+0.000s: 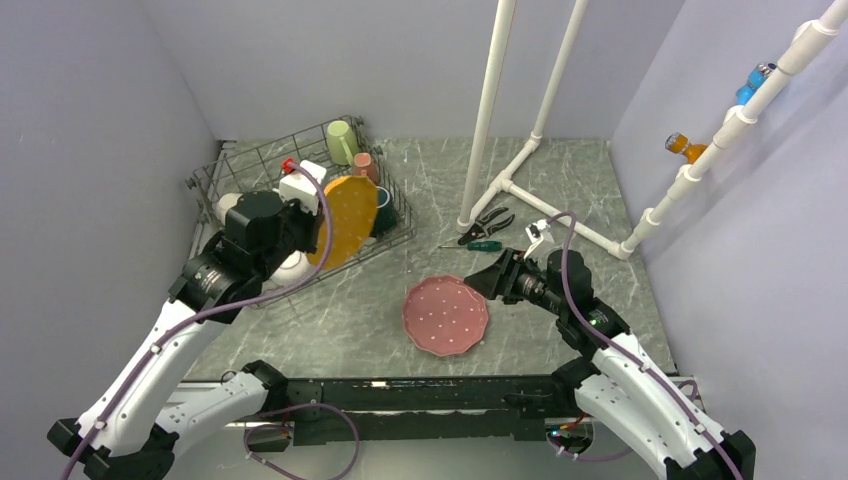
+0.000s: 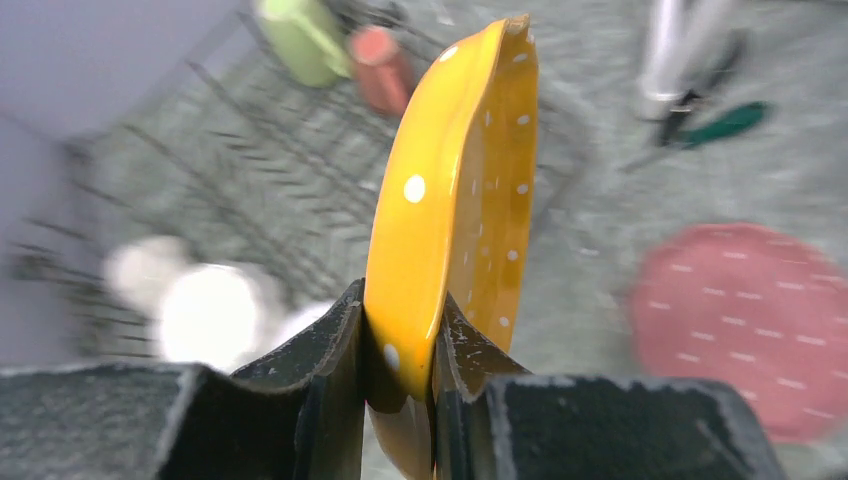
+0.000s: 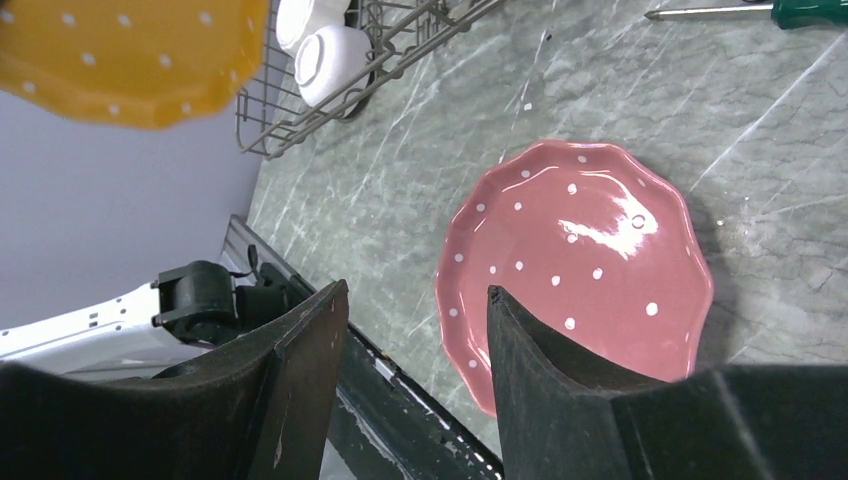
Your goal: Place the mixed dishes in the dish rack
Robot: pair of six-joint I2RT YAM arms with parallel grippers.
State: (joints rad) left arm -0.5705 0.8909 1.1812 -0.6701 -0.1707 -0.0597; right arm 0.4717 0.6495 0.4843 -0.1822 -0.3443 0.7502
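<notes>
Orange plate (image 2: 455, 190), clamped edgewise by left gripper (image 2: 400, 305) above dish rack (image 1: 265, 152), apparently needs lowering between tines; right gripper (image 3: 415, 295) open.

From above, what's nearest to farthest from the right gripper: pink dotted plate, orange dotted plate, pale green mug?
1. Pink dotted plate, right beside it.
2. Orange dotted plate, left, at the dish rack.
3. Pale green mug, far back left.

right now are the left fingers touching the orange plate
Touching. The left wrist view shows the fingers of the left gripper pressed against both faces of the orange plate, its lower rim pinched between them.
</notes>
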